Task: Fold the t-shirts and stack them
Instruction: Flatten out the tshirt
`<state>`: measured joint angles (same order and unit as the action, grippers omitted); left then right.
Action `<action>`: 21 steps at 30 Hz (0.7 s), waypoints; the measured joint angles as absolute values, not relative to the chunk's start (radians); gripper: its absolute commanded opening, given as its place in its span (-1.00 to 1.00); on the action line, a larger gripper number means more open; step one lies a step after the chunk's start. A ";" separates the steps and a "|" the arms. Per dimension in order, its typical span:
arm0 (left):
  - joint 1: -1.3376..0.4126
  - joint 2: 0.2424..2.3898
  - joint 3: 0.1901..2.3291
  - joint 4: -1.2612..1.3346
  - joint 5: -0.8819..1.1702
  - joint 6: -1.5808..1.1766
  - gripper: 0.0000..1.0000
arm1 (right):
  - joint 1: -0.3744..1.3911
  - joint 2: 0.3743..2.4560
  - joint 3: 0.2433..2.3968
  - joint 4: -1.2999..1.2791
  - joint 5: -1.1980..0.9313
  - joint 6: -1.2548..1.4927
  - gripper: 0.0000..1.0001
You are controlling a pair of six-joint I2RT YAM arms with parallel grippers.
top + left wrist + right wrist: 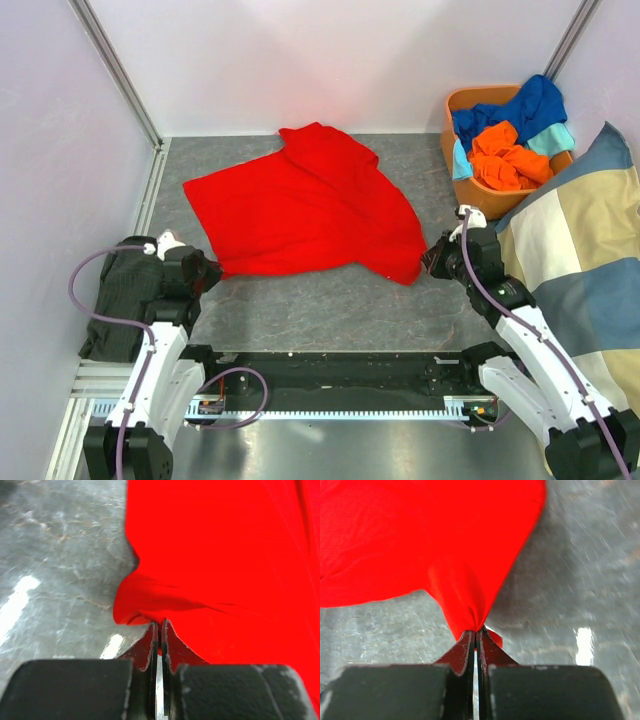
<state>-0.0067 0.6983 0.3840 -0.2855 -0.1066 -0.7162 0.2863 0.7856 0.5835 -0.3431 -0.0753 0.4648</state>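
Observation:
A red t-shirt (pixel 305 205) lies spread and rumpled on the grey table. My left gripper (pixel 213 272) is shut on its near left corner; the left wrist view shows the red cloth (pixel 225 570) pinched at the fingertips (pixel 152 630). At the near right corner my right gripper (pixel 432 262) is shut on a bunched point of the same shirt (pixel 420 535), the cloth drawn tight into the closed jaws. Orange (pixel 508 158), royal blue (pixel 520 108) and light teal (pixel 555 138) t-shirts are piled in an orange basket (pixel 462 100) at the back right.
A big blue-and-beige checked cushion (pixel 585 250) leans at the right, close behind my right arm. A dark folded cloth (pixel 118 305) sits at the left edge beside my left arm. White walls with metal rails (pixel 120 75) enclose the table.

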 measured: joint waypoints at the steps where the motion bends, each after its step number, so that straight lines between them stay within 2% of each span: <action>1: -0.007 0.684 0.384 -0.302 -0.117 -0.718 -0.96 | 0.286 0.773 0.583 -0.368 -0.065 0.469 -1.00; 13: -0.007 0.576 0.398 -0.457 -0.154 -0.737 -0.96 | 0.289 0.645 0.585 -0.614 0.048 0.610 -1.00; 21: -0.007 0.569 0.398 -0.485 -0.145 -0.758 -0.96 | 0.295 0.583 0.587 -0.738 0.033 0.682 -1.00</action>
